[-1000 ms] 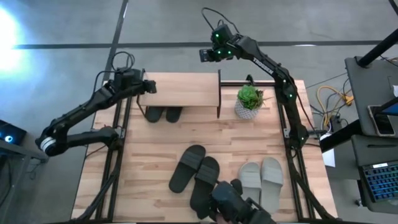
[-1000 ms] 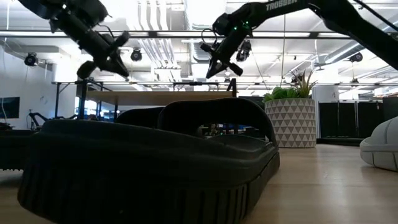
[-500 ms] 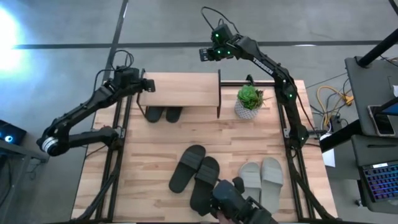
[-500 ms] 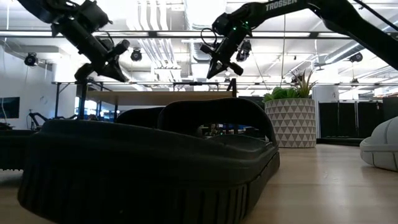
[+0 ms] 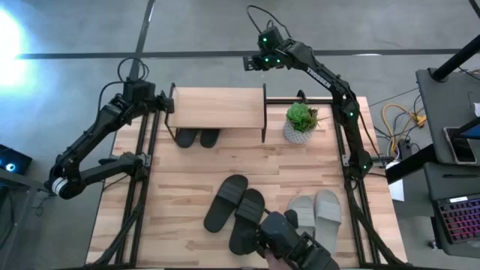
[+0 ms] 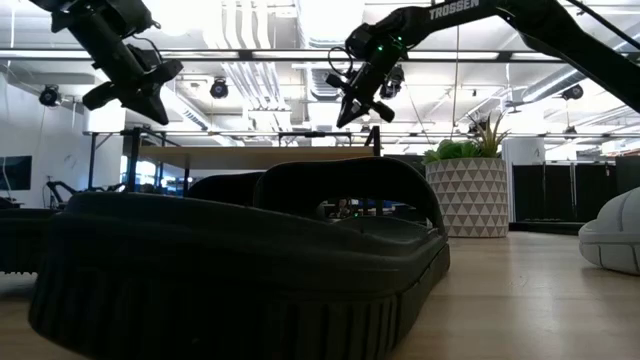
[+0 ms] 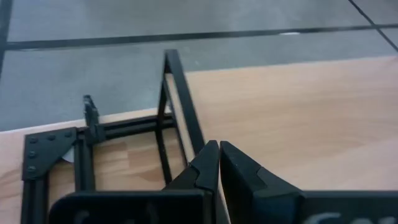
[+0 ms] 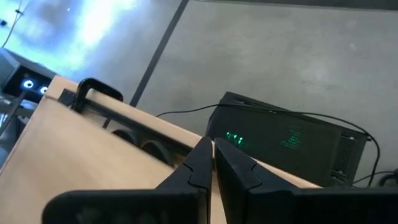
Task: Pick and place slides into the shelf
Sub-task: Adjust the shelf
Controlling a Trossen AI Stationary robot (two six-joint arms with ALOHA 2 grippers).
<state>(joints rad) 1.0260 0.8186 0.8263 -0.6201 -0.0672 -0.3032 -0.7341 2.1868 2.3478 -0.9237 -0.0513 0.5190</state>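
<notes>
While clear of shelf (image 5: 217,109) edges

Grey floor (image 5: 202,26), exposed ceiling ducts (image 6: 245,30)

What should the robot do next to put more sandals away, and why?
Probably the right gripper, now shut and empty beyond the shelf, should swing toward the grey sandals and open. One black pair already sits under the shelf, while the other black sandals and the grey ones lie loose on the table. The left gripper waits shut by the shelf's left end.
</notes>
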